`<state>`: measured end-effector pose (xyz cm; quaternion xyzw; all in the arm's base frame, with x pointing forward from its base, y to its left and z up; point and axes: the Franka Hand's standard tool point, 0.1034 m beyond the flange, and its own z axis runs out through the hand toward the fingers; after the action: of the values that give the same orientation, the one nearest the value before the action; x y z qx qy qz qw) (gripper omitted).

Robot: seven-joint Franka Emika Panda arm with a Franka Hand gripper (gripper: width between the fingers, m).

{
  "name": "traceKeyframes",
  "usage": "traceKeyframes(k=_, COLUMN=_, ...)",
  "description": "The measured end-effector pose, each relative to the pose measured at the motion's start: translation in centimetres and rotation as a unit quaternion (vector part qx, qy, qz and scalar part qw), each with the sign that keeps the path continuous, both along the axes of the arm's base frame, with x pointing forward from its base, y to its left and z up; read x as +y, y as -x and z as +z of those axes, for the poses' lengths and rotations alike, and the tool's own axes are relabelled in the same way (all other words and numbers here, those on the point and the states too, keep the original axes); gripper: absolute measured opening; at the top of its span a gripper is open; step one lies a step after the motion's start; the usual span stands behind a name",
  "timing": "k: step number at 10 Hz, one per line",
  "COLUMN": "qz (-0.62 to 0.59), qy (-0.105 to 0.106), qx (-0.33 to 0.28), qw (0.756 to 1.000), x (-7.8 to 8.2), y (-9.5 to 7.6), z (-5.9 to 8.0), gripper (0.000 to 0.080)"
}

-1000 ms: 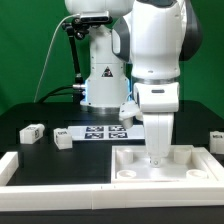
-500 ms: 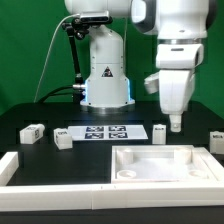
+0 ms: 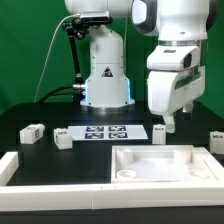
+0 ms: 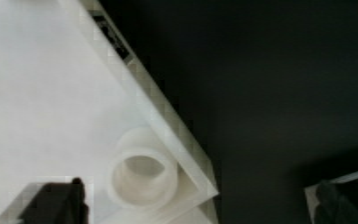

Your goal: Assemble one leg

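Observation:
My gripper [image 3: 172, 123] hangs above the black table behind the far right corner of the large white tray-like part [image 3: 190, 172]. It holds nothing. In the wrist view my gripper [image 4: 199, 200] has its two dark fingers [image 4: 55, 203] wide apart, open, over a corner of the tray [image 4: 51, 90] with a round socket [image 4: 140, 176]. A small white leg [image 3: 160, 131] with a marker tag stands just to the exterior view's left of my fingers. Two more legs [image 3: 32, 132] [image 3: 64, 140] lie at the left and one [image 3: 216, 138] at the right edge.
The marker board [image 3: 105, 131] lies on the table in front of the robot base [image 3: 105, 80]. A long white raised wall [image 3: 60, 188] runs along the front, with a short arm [image 3: 18, 163] at the left.
My gripper has risen out of the tray's middle and moved back and to the exterior view's right. Since half a second ago the wrist has turned.

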<state>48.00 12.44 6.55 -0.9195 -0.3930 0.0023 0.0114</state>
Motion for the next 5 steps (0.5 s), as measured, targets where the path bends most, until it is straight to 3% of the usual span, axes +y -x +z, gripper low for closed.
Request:
traceKeyframes(k=1, qz=-0.083, qy=0.001, qx=0.008, qw=0.996, x=0.7, y=1.1, z=-0.5, gripper=0.0649)
traceKeyframes(k=5, qz=-0.298, qy=0.000, qx=0.020, qw=0.954, x=5.7, y=2.8, z=-1.2, gripper=0.0649)
